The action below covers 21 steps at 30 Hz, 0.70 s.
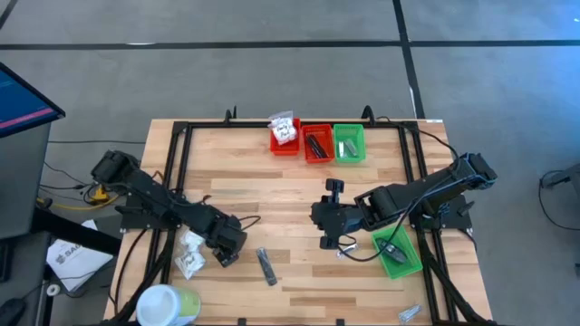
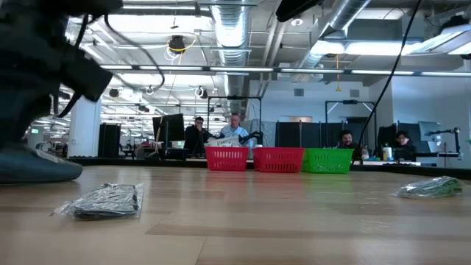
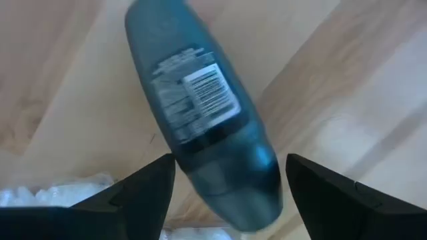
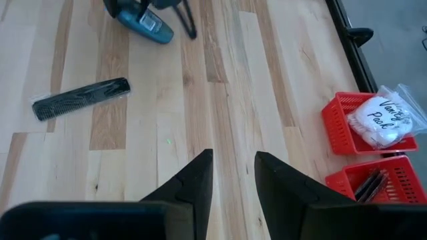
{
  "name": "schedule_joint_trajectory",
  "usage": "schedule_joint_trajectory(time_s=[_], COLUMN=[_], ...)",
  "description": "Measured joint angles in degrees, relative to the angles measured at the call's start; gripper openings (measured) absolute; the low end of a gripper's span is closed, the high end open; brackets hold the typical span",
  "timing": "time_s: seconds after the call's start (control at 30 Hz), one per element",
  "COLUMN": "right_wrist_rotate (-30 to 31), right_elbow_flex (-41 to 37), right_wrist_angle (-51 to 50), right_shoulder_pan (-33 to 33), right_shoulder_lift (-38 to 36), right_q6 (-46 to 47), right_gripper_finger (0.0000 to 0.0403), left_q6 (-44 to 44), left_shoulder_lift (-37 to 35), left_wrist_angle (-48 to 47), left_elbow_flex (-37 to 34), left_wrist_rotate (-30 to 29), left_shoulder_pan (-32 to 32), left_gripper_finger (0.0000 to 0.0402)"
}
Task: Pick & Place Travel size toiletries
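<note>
A dark teal oval bottle (image 3: 200,120) with a white label lies on the wood, also seen in the right wrist view (image 4: 140,20). My left gripper (image 3: 230,160) is open at the table's near left (image 1: 227,254), one finger on each side of the bottle's rounded end. White crinkly packets (image 1: 190,254) lie beside it. A black comb in a clear packet (image 4: 80,98) lies flat near the middle (image 1: 265,266). My right gripper (image 4: 233,157) hovers right of centre (image 1: 317,217), pointing left, fingers a little apart and holding nothing. My left gripper has a finger (image 3: 143,193) on each side of the bottle's rounded end (image 3: 247,200), coming nearly straight down from above. The bottle lies on the table. Whether the fingers touch it, I cannot tell.
Two red bins (image 1: 285,136) (image 1: 316,143) and a green bin (image 1: 349,143) stand along the far edge. Another green bin (image 1: 396,252) sits under the right arm. A white-and-green tub (image 1: 168,303) is at the near left corner, a silvery sachet (image 1: 410,313) near right.
</note>
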Motion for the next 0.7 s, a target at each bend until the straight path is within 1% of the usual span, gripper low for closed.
schedule_joint_trajectory(time_s=[0.2,0.3,0.5,0.6,0.7], right_wrist_rotate=[0.0,0.0,0.0,0.0,0.0], right_elbow_flex=[0.0,0.0,0.0,0.0,0.0], right_wrist_angle=[0.0,0.0,0.0,0.0,0.0], right_shoulder_pan=[0.0,0.0,0.0,0.0,0.0], right_shoulder_lift=[0.0,0.0,0.0,0.0,0.0], right_q6=[0.2,0.4,0.6,1.0,1.0], right_gripper_finger=[0.0103,0.0103,0.0103,0.0103,0.0103], left_q6=[2.2,3.7,5.2,5.2,5.2], left_shoulder_lift=[3.3,3.6,3.6,3.6,3.3], left_wrist_angle=[1.0,1.8,3.4,5.0,5.5], left_elbow_flex=[0.0,0.0,-0.5,-2.0,-3.3], left_wrist_rotate=[0.2,0.1,-2.3,-2.3,-2.3], left_shoulder_pan=[0.0,0.1,0.5,1.0,1.5], left_gripper_finger=[0.0281,0.0281,0.0278,0.0266,0.0241])
